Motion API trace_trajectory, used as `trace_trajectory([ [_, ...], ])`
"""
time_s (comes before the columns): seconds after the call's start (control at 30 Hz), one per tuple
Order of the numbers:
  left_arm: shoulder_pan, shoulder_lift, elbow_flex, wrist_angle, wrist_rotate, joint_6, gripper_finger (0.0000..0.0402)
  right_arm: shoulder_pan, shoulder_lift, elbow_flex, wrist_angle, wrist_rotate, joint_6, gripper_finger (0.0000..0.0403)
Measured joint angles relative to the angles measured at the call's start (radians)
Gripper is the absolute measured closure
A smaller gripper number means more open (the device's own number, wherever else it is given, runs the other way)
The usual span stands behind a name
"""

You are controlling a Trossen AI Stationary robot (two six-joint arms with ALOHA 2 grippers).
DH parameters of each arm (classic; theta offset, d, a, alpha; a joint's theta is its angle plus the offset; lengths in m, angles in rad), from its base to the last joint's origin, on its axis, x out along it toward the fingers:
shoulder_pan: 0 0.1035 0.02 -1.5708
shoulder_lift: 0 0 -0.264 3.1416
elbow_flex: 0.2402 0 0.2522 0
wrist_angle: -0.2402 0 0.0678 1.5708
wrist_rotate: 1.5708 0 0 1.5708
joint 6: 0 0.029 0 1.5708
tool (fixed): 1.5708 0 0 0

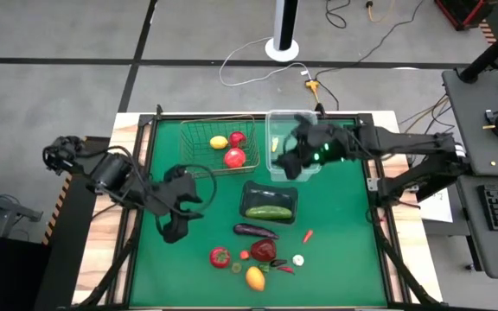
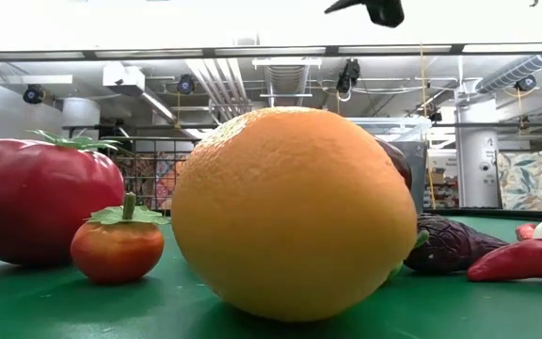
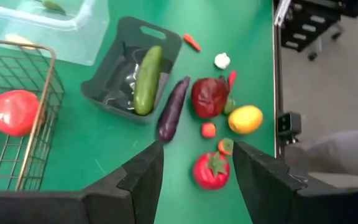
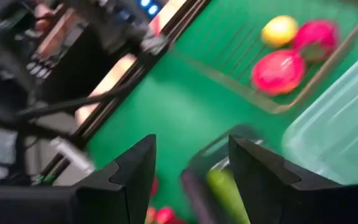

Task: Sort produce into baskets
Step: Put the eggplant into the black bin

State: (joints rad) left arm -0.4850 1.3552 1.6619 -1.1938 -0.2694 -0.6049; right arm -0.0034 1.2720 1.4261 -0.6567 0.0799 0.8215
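from above, the wire basket (image 1: 217,143) sits at the far side of the green table (image 1: 344,250), holding a yellow lemon (image 1: 219,142) and two red round fruits (image 1: 234,157). just beside it is the clear tub (image 1: 277,138), with the right gripper (image 1: 294,160) hanging over its near edge. the dark tray (image 1: 270,201) lies near the middle with a green cucumber (image 1: 269,212) in it. the eggplant (image 1: 255,231) lies just in front of the tray, and the rest of the produce is bunched at the near edge. the left gripper (image 1: 177,207) hovers over bare mat, left of the tray.

at table level, a big orange fruit (image 2: 290,212) fills the view, a small tomato (image 2: 118,245) and a larger red one (image 2: 40,200) beside it.

from the left wrist, its fingers (image 3: 143,180) are spread apart with nothing between them.

from the right wrist, its fingers (image 4: 132,174) stand apart and empty, the basket off beyond them.
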Motion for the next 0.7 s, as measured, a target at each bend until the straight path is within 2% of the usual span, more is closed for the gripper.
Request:
trace_trajectory([
  [0.17, -0.045, 0.030, -0.002, 0.009, -0.001, 0.067, 0.0226, 0.165, 0.000, 0.001, -0.026, 0.087, 0.133, 0.0211],
  [0.3, -0.064, 0.050, -0.009, 0.014, -0.009, 0.224, 0.0228, 0.268, 0.000, 0.005, -0.120, 0.095, 0.313, 0.0211],
  [0.53, -0.051, 0.061, -0.037, 0.109, -0.001, 0.344, 0.0251, 0.398, 0.000, 0.005, -0.436, -0.078, 0.638, 0.0211],
  [0.7, -0.032, 0.043, -0.163, 0.283, 0.043, 0.385, 0.0274, 0.453, 0.000, 0.005, -0.601, -0.078, 0.701, 0.0211],
])
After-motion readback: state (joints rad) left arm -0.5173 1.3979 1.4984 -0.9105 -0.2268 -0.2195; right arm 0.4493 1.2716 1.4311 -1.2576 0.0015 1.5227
